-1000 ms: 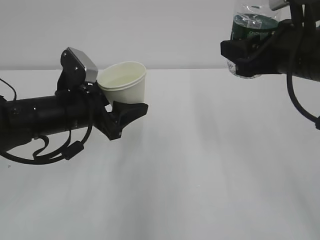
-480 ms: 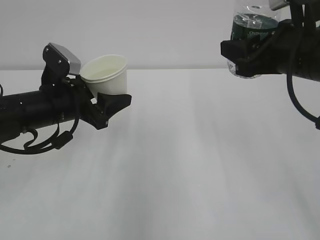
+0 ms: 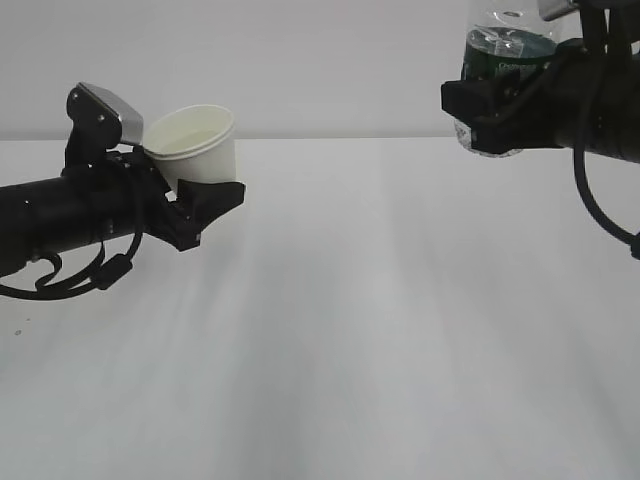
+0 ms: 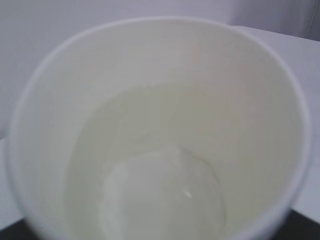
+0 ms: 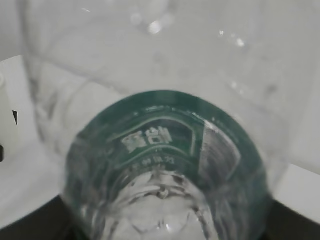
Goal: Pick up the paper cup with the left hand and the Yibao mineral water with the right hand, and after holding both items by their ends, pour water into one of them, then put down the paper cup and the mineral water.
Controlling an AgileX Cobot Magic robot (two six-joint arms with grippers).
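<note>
The white paper cup (image 3: 195, 150) hangs above the table at the left, tilted a little, with my left gripper (image 3: 212, 195) shut round its lower end. In the left wrist view the paper cup (image 4: 160, 100) fills the frame, and a little clear water lies at its cream bottom. At the top right my right gripper (image 3: 482, 112) is shut on the lower end of the Yibao mineral water (image 3: 505, 50). The bottle's top runs out of the frame. The right wrist view shows the Yibao mineral water (image 5: 165, 145) close up, with its clear base and green label.
The white table (image 3: 380, 330) spreads below both arms, with a pale wall behind it. Black cables loop under the left arm (image 3: 70, 225) and hang from the right arm (image 3: 600, 130).
My left arm has drawn back to the left, carrying the paper cup with it. The right arm and the bottle have not moved.
</note>
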